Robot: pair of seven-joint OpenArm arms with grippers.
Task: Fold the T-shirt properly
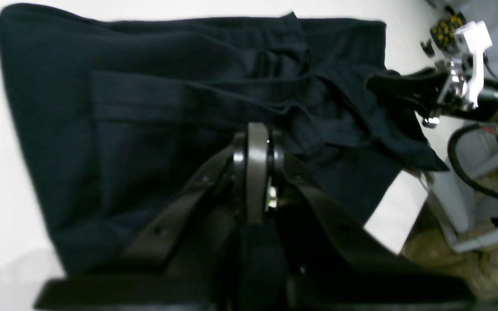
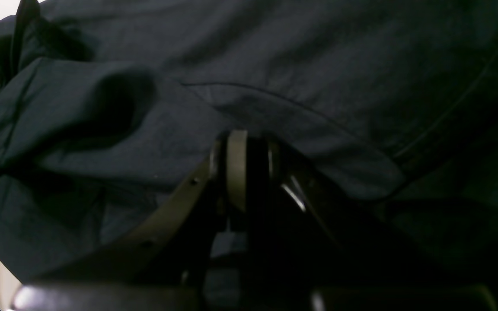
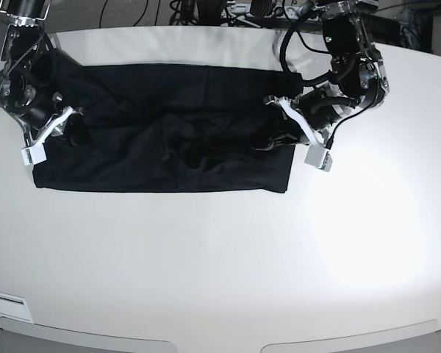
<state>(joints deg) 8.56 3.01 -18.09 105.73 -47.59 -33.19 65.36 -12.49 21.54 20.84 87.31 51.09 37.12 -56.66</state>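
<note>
The T-shirt (image 3: 162,147) is lying spread across the far half of the white table (image 3: 220,265), folded lengthwise into a long dark band running from one arm to the other. It is showing as plain black, soft and matte, with no print. Its near edge is lying fairly straight, while the middle is bunching into loose ridges and wrinkles. In the left wrist view the T-shirt (image 1: 154,108) is showing a flat folded strip across its middle and a rumpled heap of folds toward the far arm, with one corner reaching toward the table's edge. In the right wrist view the T-shirt (image 2: 275,65) is filling nearly the whole frame, with a curved seam line crossing it and a puffed fold sitting to one side. The left tool (image 3: 279,132) is raised over one end of the band, its jaws pressed fully together with cloth showing right at the tips; whether fabric is pinched between them cannot be told. The right tool (image 3: 72,129) is sitting at the opposite end, its jaws standing slightly apart and pinching a raised fold of the T-shirt there.
</note>
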